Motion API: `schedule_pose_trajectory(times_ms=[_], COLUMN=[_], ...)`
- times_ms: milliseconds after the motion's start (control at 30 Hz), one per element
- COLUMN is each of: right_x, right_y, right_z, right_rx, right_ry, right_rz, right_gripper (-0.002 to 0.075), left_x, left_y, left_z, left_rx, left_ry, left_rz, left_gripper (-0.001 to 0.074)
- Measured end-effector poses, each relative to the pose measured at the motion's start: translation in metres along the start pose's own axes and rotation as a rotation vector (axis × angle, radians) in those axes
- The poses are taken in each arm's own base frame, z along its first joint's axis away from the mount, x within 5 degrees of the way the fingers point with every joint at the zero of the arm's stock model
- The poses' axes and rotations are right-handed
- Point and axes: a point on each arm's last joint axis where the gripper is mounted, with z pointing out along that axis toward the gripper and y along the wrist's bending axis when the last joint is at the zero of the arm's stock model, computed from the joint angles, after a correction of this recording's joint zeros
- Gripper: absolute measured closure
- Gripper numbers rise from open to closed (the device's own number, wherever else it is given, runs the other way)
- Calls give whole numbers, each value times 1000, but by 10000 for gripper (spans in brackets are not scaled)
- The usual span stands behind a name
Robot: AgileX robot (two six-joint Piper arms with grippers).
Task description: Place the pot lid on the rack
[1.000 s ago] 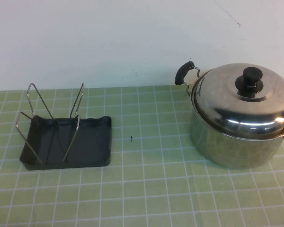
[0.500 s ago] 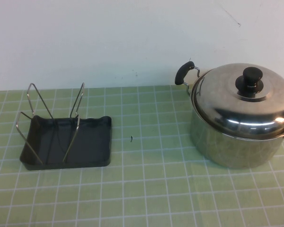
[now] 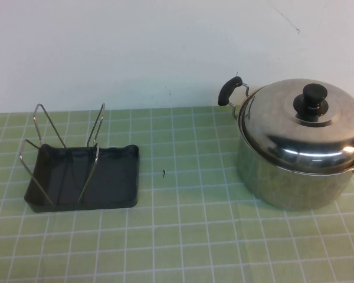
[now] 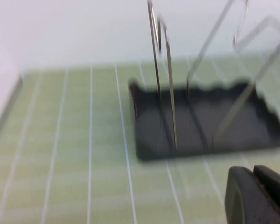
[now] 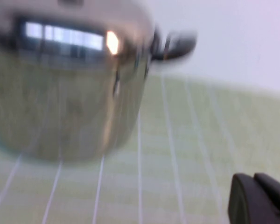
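Note:
The shiny domed pot lid [image 3: 280, 121] with its black knob [image 3: 312, 99] sits on the steel pot [image 3: 292, 180] at the right of the table. The rack [image 3: 93, 154], wire loops on a dark grey tray [image 3: 115, 177], stands at the left. Neither gripper shows in the high view. In the left wrist view my left gripper [image 4: 255, 173] is shut and empty, low over the mat in front of the rack [image 4: 200, 123]. In the right wrist view my right gripper [image 5: 255, 181] is shut and empty, apart from the pot [image 5: 70, 93].
The table is covered by a green checked mat [image 3: 189, 236] with a white wall behind. The pot's black side handle [image 3: 229, 90] sticks out toward the back left. A small dark speck [image 3: 164, 173] lies between rack and pot.

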Motion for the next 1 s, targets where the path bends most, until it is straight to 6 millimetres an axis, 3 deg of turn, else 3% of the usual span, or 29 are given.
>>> schedule_pose_trajectory(times_ms=[167, 333, 433, 567, 667, 867, 1000], right_x=[-30, -60, -69, -71, -76, -121, -152], right_y=[-3, -4, -6, -11, -13, -22, -27], right_z=[-5, -22, -32, -35, -33, -49, -40], right_rx=[34, 64, 95, 144, 138, 146, 144], right_ry=[-335, -716, -860, -896, -821, -680, -647], right_rz=[-23, -30, -37, -5, -4, -121, -153], right_gripper=[727, 727, 727, 727, 727, 727, 727], left_x=[-29, -54, -64, -73, -75, -114, -137], left_y=[1, 3, 3, 4, 6, -1, -2], left_z=[-5, -18, -26, -37, -38, -52, -54], left_rx=[-15, -31, -39, -31, -19, 16, 18], left_ry=[-319, -636, -778, -936, -947, -832, -825], left_rz=[-3, -7, -7, -44, -110, -92, -88], left_gripper=[737, 736, 737, 736, 736, 737, 736])
